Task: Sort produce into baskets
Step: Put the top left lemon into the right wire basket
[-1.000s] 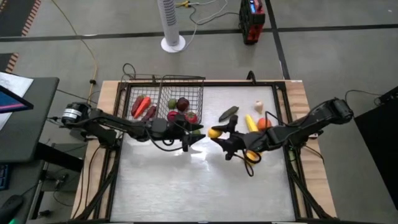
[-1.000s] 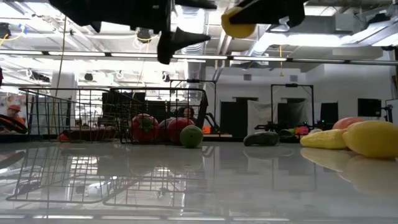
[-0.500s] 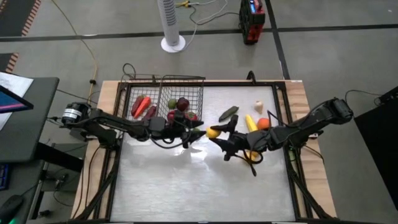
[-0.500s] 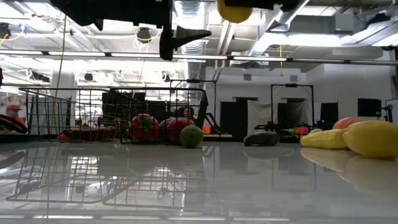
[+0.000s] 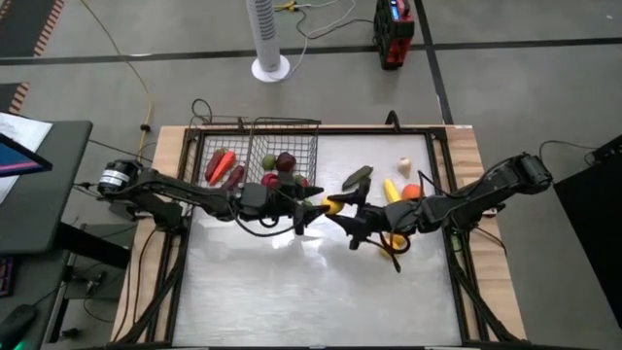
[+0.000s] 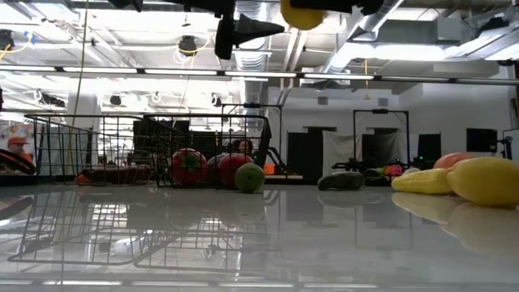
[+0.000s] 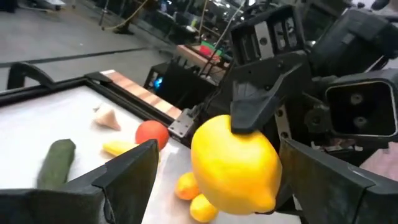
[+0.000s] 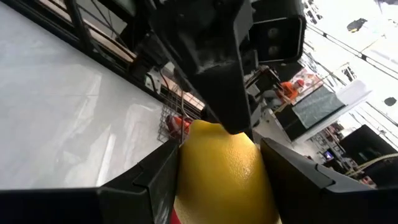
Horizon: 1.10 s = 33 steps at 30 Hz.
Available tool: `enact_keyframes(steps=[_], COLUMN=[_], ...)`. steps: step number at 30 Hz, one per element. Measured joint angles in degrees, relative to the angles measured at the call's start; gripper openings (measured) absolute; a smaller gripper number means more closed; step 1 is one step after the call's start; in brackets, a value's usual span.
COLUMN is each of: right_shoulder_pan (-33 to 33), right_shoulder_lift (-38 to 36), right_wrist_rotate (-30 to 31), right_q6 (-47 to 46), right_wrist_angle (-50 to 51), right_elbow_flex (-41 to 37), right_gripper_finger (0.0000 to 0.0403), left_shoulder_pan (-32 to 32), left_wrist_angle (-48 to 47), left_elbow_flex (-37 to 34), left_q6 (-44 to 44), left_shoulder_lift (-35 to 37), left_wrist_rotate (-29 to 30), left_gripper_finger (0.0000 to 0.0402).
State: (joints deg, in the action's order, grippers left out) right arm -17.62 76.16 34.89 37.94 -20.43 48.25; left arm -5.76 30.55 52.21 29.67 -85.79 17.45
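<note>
A yellow lemon (image 5: 333,205) hangs in the air over the middle of the table, held by my right gripper (image 5: 337,208), which is shut on it. My left gripper (image 5: 311,202) is open. Its two fingers (image 7: 127,174) stand on either side of the lemon (image 7: 233,162); whether they touch it, I cannot tell. The deeper basket (image 5: 284,144) holds red, dark red and green round produce. The shallower basket (image 5: 206,154) beside it holds long red ones (image 5: 222,167). My right gripper pinches the lemon's two sides (image 8: 186,168) between its two fingers. The fingers come level from the table's right side. The lemon is lifted well clear of the table, at the top of the low view (image 6: 302,12).
A dark green cucumber (image 5: 358,176), a long yellow piece (image 5: 391,191), an orange round one (image 5: 412,192) and a pale garlic (image 5: 404,167) lie at the table's far right. More orange-yellow pieces (image 5: 394,243) lie under my right arm. The near half of the table is bare.
My right gripper has risen with the lemon and gone slightly toward the table's left. My left gripper has risen too and gone toward the table's right, so that its open fingers now stand around the lemon.
</note>
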Motion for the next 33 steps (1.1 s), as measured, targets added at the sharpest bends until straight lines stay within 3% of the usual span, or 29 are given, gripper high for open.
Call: enact_keyframes(steps=[14,23,27,33], right_shoulder_pan=[1.3,1.2,1.2,1.6], right_shoulder_lift=[0.0,0.0,0.0,0.0], right_wrist_rotate=[-2.0,-2.2,-2.3,-3.2], right_q6=[2.0,2.4,2.5,3.3], right_wrist_angle=[-0.3,0.0,0.1,0.3], right_elbow_flex=[0.0,0.1,0.1,0.1], right_gripper_finger=[0.0235,0.0235,0.0235,0.025], left_shoulder_pan=[0.6,0.9,0.9,0.9], left_wrist_angle=[5.3,5.0,4.7,4.7], left_elbow_flex=[0.5,1.4,1.4,1.4], left_q6=[0.9,-1.4,-1.6,-2.2], left_shoulder_lift=[-5.4,-5.3,-5.3,-5.3], left_wrist_rotate=[-0.2,0.5,0.5,-0.3], left_gripper_finger=[0.0323,0.032,0.0293,0.0221])
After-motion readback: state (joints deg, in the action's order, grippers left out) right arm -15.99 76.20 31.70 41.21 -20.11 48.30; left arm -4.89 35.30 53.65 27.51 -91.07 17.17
